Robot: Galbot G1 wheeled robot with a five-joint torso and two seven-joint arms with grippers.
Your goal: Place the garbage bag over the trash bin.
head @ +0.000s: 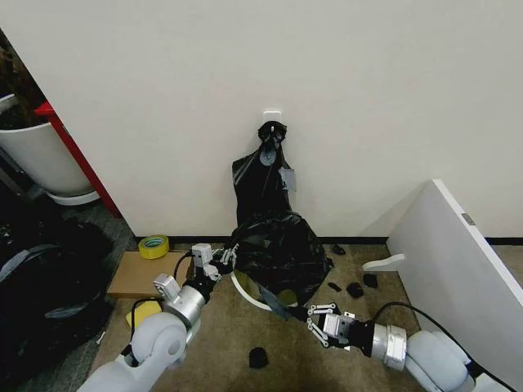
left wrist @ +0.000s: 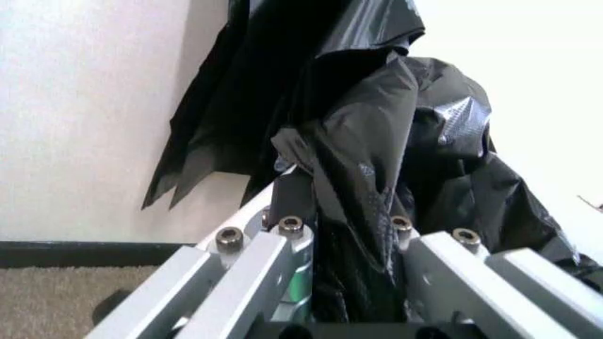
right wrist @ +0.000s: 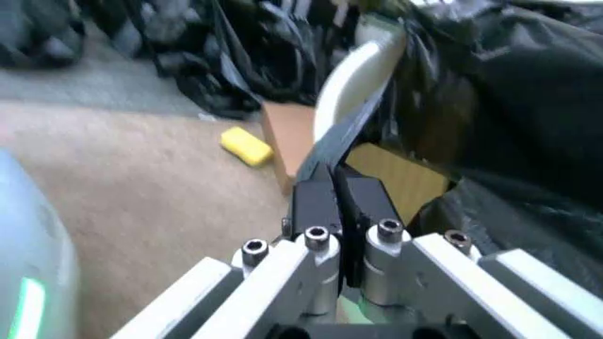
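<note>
we see our left claw (head: 226,258) clamped on the garbage bag (head: 280,249), which drapes over the trash bin (head: 245,294) between both claws; our right claw (head: 304,313) pinches the bag's lower edge, fingers together.

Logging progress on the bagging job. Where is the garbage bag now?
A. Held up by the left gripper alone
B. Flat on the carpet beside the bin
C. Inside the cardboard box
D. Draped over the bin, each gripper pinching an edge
D: the bag covers most of the bin; the left gripper and right gripper each have jaws shut on its plastic.
</note>
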